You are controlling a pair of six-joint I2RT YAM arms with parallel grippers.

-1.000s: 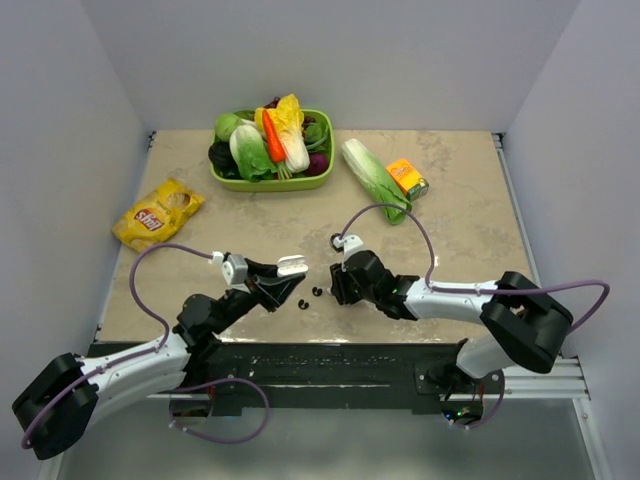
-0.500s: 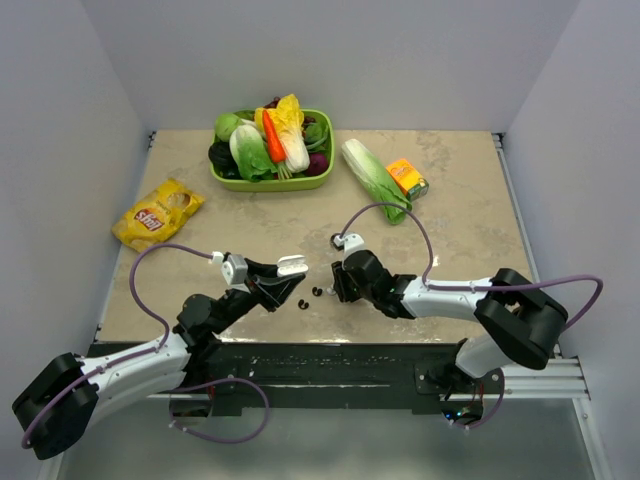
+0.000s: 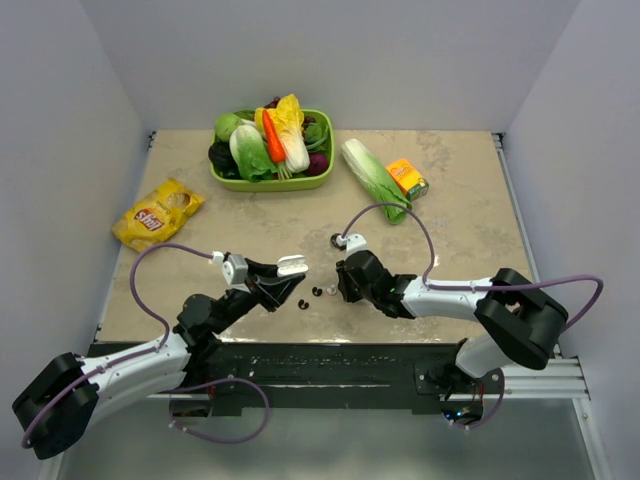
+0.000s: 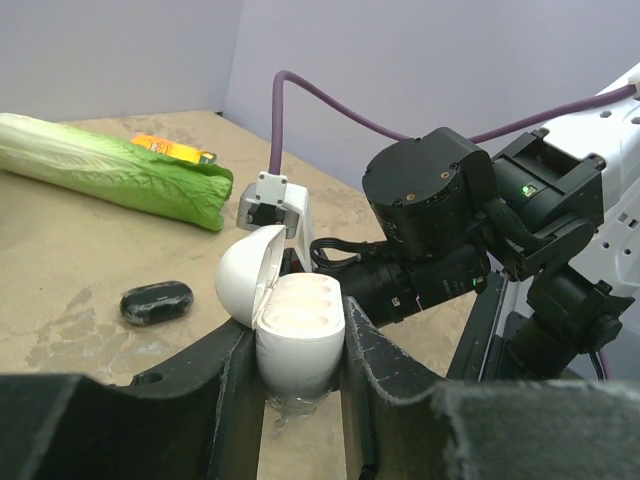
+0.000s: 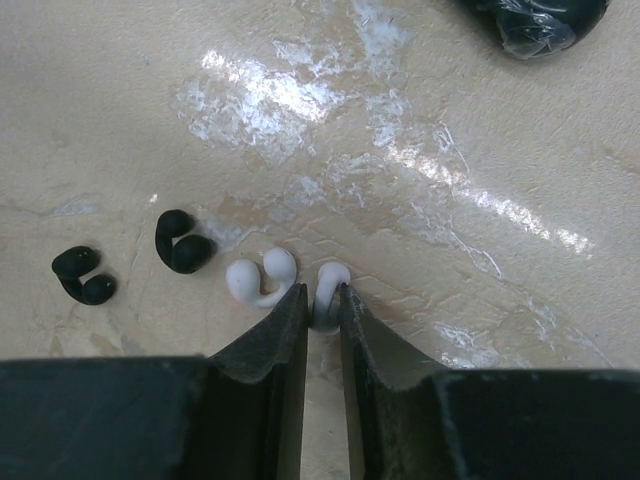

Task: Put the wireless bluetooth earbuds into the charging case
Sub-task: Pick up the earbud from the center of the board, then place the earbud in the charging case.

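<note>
My left gripper [image 4: 297,352] is shut on the white charging case [image 4: 298,325] and holds it upright with its lid open; its wells look empty. In the top view the case [image 3: 292,266] is at the tips of the left gripper [image 3: 283,281]. In the right wrist view my right gripper [image 5: 322,303] is closed on one white earbud [image 5: 328,287] on the table. The other white earbud [image 5: 258,280] lies just left of the fingertips. Two black earbuds [image 5: 183,243] [image 5: 82,275] lie further left. In the top view the right gripper [image 3: 340,290] sits beside the buds [image 3: 317,292].
A closed black case [image 5: 535,20] wrapped in film lies beyond the right gripper, also in the left wrist view [image 4: 156,302]. A green basket of vegetables [image 3: 270,182], a napa cabbage [image 3: 375,180], an orange box [image 3: 407,178] and a yellow chip bag [image 3: 157,213] lie further back.
The right gripper has shifted slightly to the right, at the buds. The left arm and the case have not moved.
</note>
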